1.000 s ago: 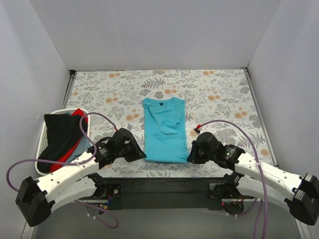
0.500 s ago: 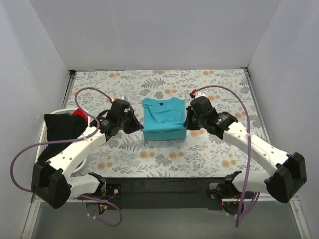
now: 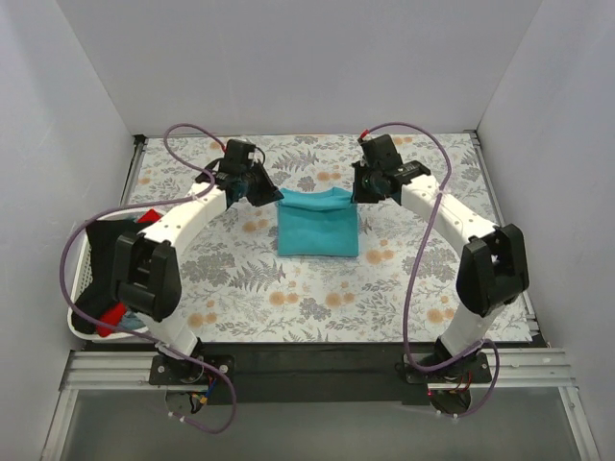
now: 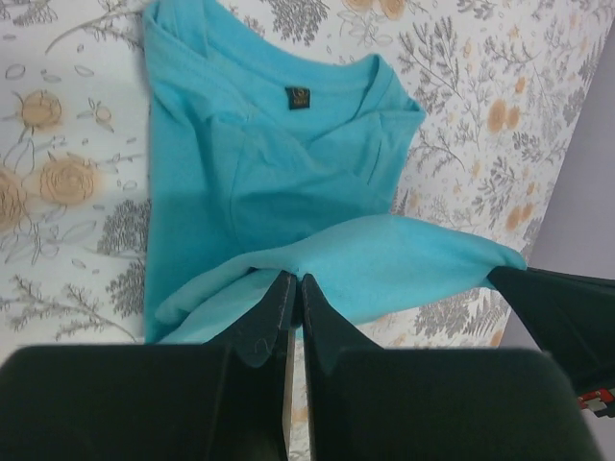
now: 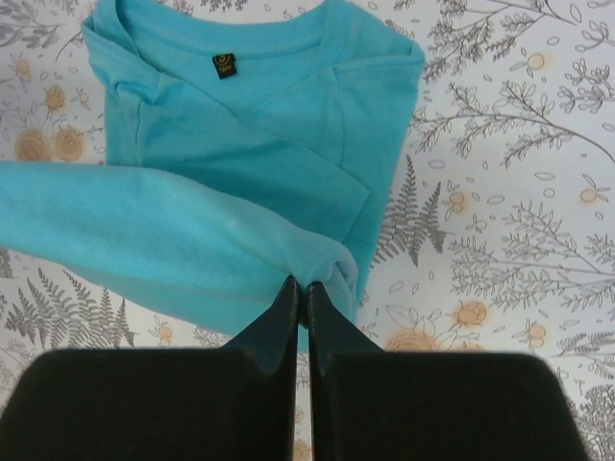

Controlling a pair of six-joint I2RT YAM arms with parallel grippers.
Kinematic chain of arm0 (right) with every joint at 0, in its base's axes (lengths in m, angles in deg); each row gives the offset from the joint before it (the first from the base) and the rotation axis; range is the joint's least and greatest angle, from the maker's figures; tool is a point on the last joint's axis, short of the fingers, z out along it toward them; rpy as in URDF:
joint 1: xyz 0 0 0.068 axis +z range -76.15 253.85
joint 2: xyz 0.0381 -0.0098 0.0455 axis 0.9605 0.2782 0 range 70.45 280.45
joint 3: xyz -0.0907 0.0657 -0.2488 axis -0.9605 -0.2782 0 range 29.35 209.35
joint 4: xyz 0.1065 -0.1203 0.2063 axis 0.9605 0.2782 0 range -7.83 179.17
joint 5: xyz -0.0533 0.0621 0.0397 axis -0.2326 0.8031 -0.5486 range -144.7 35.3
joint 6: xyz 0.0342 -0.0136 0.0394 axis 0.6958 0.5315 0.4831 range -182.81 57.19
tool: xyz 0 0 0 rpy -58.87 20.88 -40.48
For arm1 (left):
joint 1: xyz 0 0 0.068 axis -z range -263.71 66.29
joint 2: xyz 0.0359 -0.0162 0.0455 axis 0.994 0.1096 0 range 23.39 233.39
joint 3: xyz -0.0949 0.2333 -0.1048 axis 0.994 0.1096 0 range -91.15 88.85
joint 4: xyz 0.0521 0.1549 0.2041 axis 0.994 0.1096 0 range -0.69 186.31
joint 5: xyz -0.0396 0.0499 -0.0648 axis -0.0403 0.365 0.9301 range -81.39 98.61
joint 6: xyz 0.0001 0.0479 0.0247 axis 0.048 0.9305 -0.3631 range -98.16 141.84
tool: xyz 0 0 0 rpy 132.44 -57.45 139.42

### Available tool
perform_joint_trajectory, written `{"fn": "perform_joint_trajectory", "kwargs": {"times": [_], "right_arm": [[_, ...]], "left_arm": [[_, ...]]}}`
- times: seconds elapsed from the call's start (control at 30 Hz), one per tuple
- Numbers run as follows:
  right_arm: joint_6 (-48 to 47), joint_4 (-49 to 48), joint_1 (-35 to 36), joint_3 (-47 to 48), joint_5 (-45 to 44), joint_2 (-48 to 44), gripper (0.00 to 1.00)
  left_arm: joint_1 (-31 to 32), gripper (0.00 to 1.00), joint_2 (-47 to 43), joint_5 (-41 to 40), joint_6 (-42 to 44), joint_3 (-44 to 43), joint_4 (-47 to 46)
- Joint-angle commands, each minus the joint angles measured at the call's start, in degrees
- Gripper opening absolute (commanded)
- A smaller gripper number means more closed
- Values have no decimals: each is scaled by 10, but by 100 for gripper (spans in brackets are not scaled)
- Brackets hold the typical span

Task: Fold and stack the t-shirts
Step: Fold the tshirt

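Observation:
A plain turquoise t-shirt (image 3: 318, 230) lies mid-table, folded narrow. Its near end is lifted and doubled back over the collar half. My left gripper (image 3: 273, 196) is shut on the raised hem's left corner, and my right gripper (image 3: 356, 195) is shut on the right corner. In the left wrist view the cloth (image 4: 279, 163) bunches at the left gripper (image 4: 291, 279), with the collar label above. The right wrist view shows the same fold (image 5: 192, 230) pinched in the right gripper (image 5: 301, 284). A black t-shirt (image 3: 104, 257) and a red one (image 3: 145, 219) lie in the basket.
The white slatted basket (image 3: 81, 277) stands at the table's left edge, under my left arm's elbow. White walls close in the floral tablecloth (image 3: 317, 298) at the back and both sides. Purple cables loop above both arms.
Both grippers have carried the shirt's near hem from the front edge away towards the collar, folding the shirt over itself. Both arms are now stretched far out.

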Motion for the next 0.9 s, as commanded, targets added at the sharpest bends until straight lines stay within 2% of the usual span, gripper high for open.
{"fn": "perform_joint_trajectory", "kwargs": {"times": [0.0,0.2,0.27,0.3,0.33,0.37,0.43,0.47,0.57,0.63,0.73,0.77,0.87], "right_arm": [[-28,-19,-21,75,32,51,1],[-46,-35,-57,173,89,192,1],[-56,-38,-70,225,95,246,20],[-68,-38,-73,244,99,263,32],[-72,-36,-79,279,102,277,55],[-74,-24,-82,291,101,296,62],[-76,-20,-87,291,96,286,73],[-78,-22,-86,284,81,276,75],[-76,-22,-86,242,62,233,74],[-63,-26,-81,216,55,197,69],[-56,-51,-55,152,45,156,66],[-54,-55,-46,140,39,150,66],[-51,-73,-13,106,24,141,65]], "left_arm": [[-22,0,53,26,14,-53,-9],[-64,0,175,51,18,-151,-15],[-81,4,238,64,24,-186,-24],[-84,17,256,68,31,-208,-30],[-89,41,274,78,33,-216,-46],[-98,56,278,82,34,-220,-53],[-108,69,273,83,39,-220,-67],[-114,70,254,83,41,-214,-71],[-117,70,211,76,41,-180,-82],[-114,65,191,75,32,-147,-83],[-95,45,159,51,31,-114,-87],[-81,36,154,47,31,-101,-87],[-49,27,149,25,37,-88,-87]]}}
